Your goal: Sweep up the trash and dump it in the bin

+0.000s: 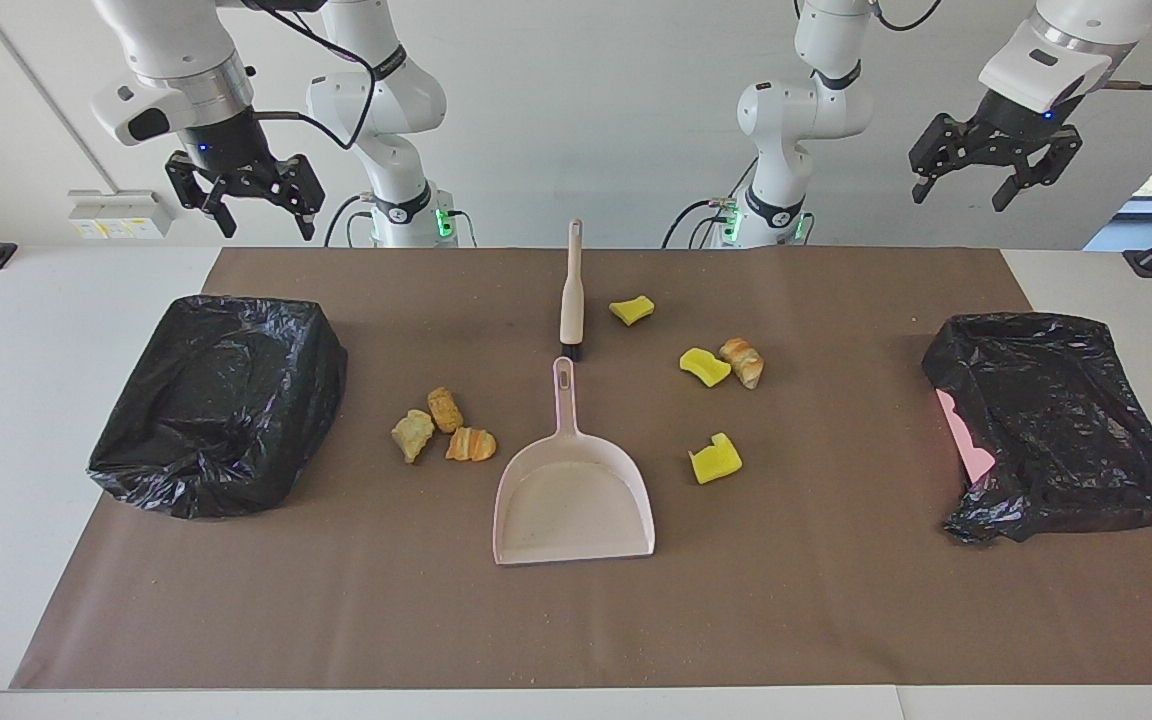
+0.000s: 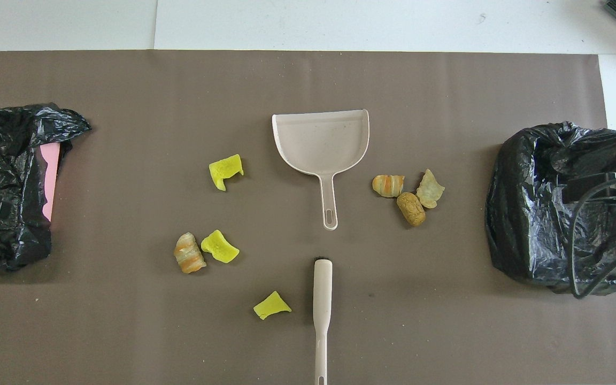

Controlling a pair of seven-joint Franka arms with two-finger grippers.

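The trash is lying loose on the brown mat (image 1: 836, 600) in two groups, and nothing is being held yet: the left tool (image 1: 996, 180) is hanging in the air with its fingers apart above the bin (image 1: 1056, 420) at the left arm's end of the bench, and the right tool (image 1: 246, 205) is hanging, fingers apart too, above the other bin (image 1: 221, 400) at the right arm's end. Both arms are waiting. From the tools outward, the nearest things to take are the brush (image 1: 572, 290), lying with its handle toward the robots, and the dustpan (image 1: 573, 495), lying just past the brush head with its handle pointing back at it and its mouth facing away from the robots. I am judging that the step in hand is to pick up these two, one in each tool, gripping each handle near the middle so that it is not turning in the fingers. Three bread lumps (image 1: 446, 430) are sitting beside the dustpan toward the right arm's end; three yellow sponge chunks (image 1: 706, 365) and one bread lump (image 1: 743, 362) are spreading toward the left arm's end. The sponge is light and may be rolling away, so short strokes toward the pan mouth, kept flat on the mat, look safer.
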